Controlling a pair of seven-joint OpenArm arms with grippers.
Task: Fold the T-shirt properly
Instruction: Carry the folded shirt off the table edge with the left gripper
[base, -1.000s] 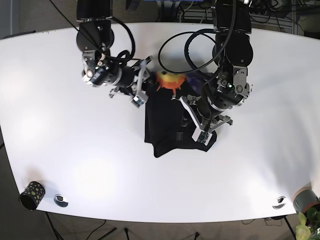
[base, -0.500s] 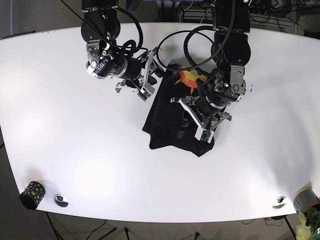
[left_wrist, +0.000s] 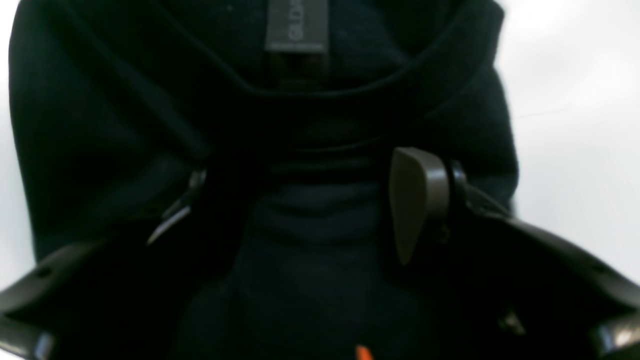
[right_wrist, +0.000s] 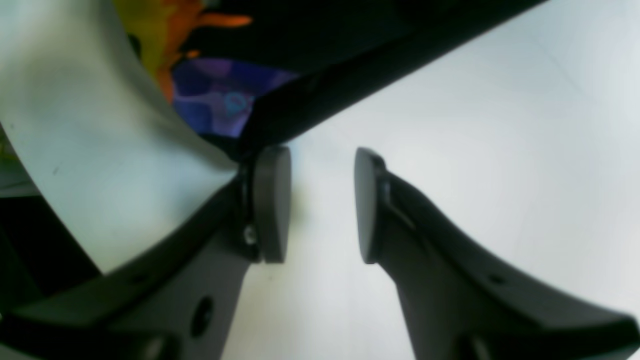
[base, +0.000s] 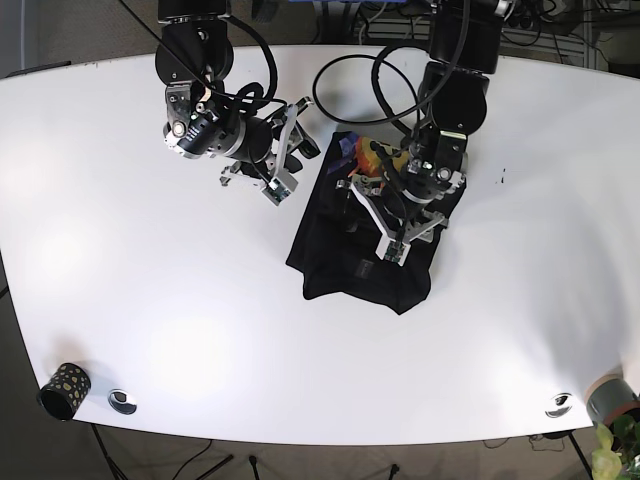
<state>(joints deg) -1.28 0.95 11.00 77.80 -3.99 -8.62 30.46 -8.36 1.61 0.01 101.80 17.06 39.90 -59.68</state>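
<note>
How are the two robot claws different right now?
The left gripper sits over the black T-shirt, with dark cloth between its fingers. The right gripper is beside the shirt, above the bare white table, with nothing between its fingers. Both are open and have the same dark, rounded pads.

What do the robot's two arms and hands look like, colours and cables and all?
Both arms are black with silver metal joints and thick black cables looping off them. The left hand and right hand each have two dark, curved fingers ending in flat, rounded grey pads, with white plates along the sides.
</note>
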